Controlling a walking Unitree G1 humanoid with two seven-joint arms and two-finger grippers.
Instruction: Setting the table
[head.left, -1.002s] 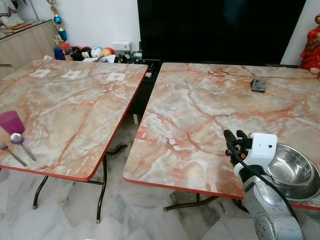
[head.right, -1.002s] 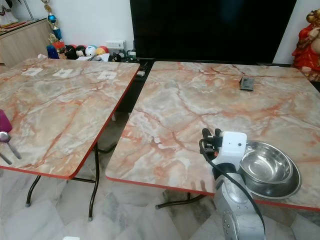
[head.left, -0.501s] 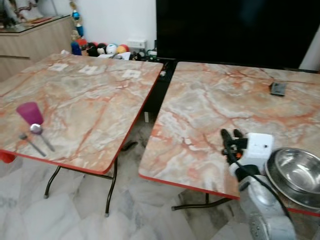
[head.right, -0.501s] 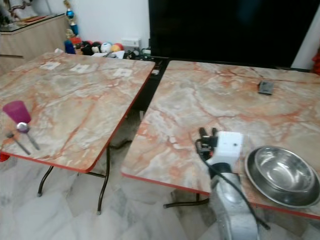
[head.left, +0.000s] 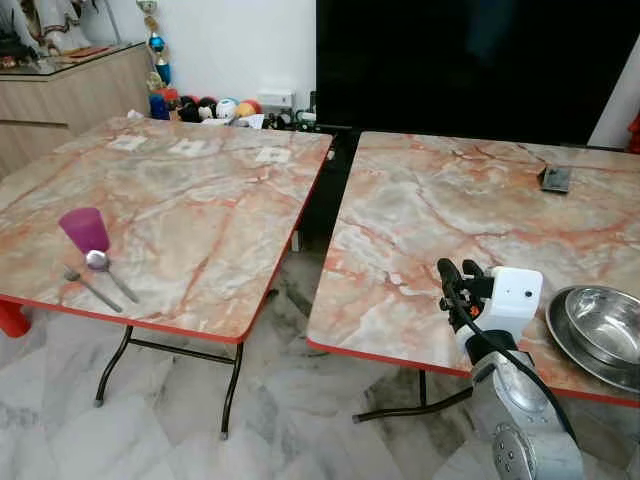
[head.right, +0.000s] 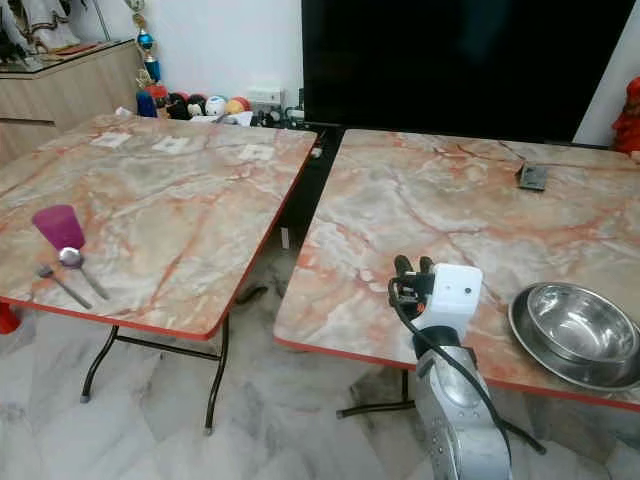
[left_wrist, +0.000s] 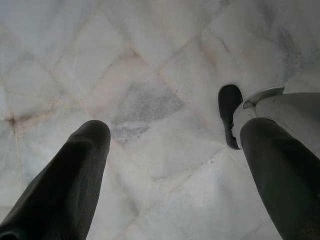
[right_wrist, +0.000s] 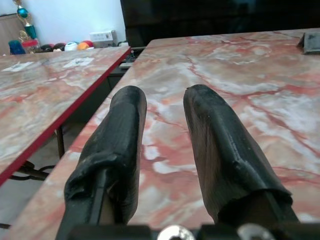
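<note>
Leftward is where the head camera has swung since a second ago, so the cup (head.left: 84, 229), spoon (head.left: 100, 264) and fork (head.left: 90, 288) on the left table (head.left: 200, 210) now sit further into the picture; the things themselves have not shifted. The right gripper (head.left: 454, 290) hovers well above the near edge of the right table (head.left: 430, 220), its fingers a little apart with nothing between them. The stacked steel bowls (head.right: 575, 332) lie just to its right, near that table's front edge. Cup, spoon and fork are well off to its left, across the gap between the tables. The left gripper (left_wrist: 170, 150) hangs idle over the floor (left_wrist: 150, 65), spread wide and empty.

The step looks like going for the things on the left table. To do it well, keep moving left, toward the cup, spoon and fork.
</note>
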